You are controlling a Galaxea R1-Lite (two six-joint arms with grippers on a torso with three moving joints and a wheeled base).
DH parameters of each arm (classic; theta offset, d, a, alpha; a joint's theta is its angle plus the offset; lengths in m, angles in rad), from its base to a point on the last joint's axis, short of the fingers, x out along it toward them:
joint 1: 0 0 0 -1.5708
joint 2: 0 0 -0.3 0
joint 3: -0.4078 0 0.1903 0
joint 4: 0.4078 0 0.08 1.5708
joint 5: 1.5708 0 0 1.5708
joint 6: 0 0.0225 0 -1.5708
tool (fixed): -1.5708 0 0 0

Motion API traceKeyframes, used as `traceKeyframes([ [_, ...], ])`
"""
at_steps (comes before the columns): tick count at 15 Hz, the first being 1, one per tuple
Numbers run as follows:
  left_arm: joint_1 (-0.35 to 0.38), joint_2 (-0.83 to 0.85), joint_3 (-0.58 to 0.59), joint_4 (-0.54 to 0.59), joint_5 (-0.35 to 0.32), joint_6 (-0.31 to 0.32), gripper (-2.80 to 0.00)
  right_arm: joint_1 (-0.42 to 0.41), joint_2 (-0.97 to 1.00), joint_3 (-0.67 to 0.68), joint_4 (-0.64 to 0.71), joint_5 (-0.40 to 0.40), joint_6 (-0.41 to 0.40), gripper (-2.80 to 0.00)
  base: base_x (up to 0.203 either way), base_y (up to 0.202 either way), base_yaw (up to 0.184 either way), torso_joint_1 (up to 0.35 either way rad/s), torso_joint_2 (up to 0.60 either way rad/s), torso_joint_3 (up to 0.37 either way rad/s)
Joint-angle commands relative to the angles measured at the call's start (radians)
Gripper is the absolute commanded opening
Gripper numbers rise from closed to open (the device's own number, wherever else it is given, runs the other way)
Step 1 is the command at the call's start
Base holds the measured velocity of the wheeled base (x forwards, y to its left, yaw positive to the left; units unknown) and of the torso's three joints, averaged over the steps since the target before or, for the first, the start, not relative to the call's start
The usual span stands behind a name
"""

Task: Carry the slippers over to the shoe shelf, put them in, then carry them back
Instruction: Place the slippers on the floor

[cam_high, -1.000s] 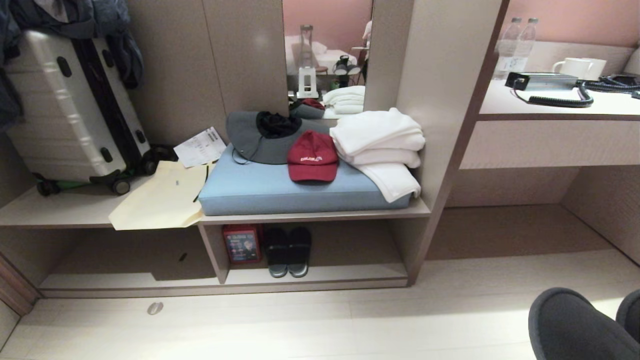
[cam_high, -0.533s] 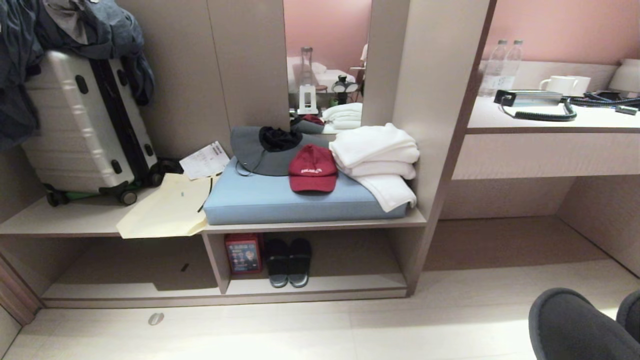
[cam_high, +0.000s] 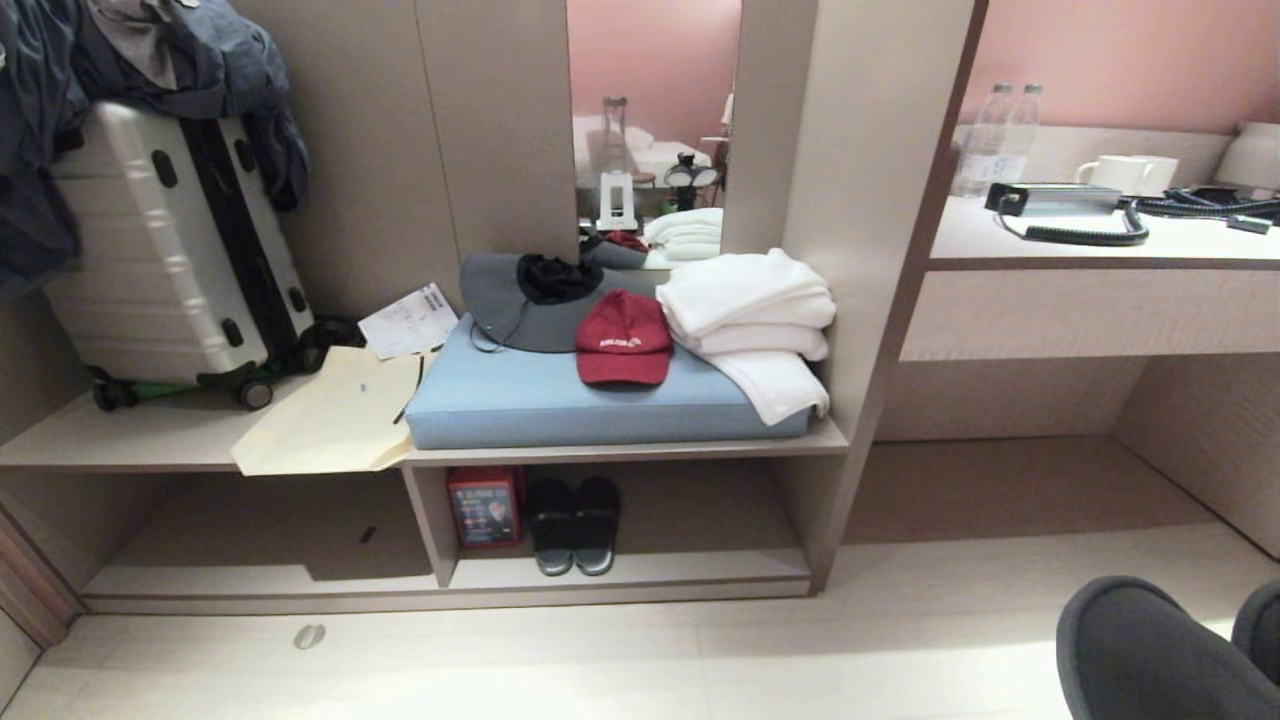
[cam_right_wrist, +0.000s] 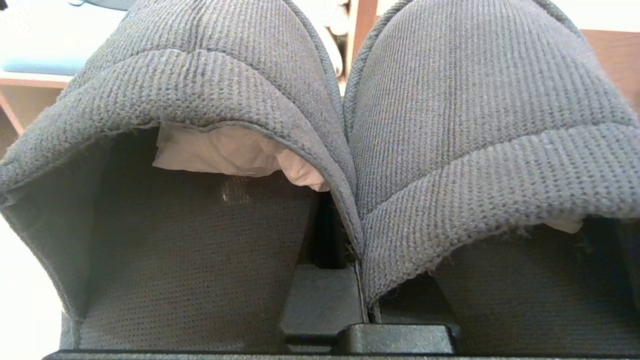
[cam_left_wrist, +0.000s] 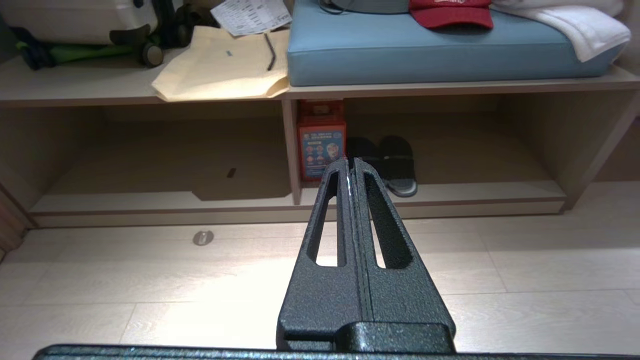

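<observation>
Slippers (cam_high: 1165, 650) are showing at the lower right of the head view, 2 grey toe caps side by side, while the shoe shelf (cam_high: 690, 570) is lying up and to the left, at lower centre, with another dark pair (cam_high: 573, 525) already inside. Left wrist view: the left gripper (cam_left_wrist: 351, 162) is sitting pressed together, empty, pointing at the divider. Right wrist view: the right gripper (cam_right_wrist: 361, 305) is pinching both slippers' inner edges together, toes pointing away, so the right arm is carrying.
</observation>
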Motion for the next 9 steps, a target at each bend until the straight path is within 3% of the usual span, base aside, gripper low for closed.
traceKeyframes([
  [1, 0.001, 0.002, 0.0, 0.0, 0.0, -0.001, -2.8, 0.0, 0.001, 0.002, -0.001, 0.0, 0.0, -2.8, 0.002, -0.16, 0.0, -0.002, 0.01, 0.002],
  [9, 0.0, 0.002, 0.0, 0.0, 0.0, -0.001, -2.8, 0.0, 0.001, 0.002, -0.001, 0.0, 0.0, -2.8, 0.0, -0.198, 0.002, 0.001, 0.0, 0.003],
])
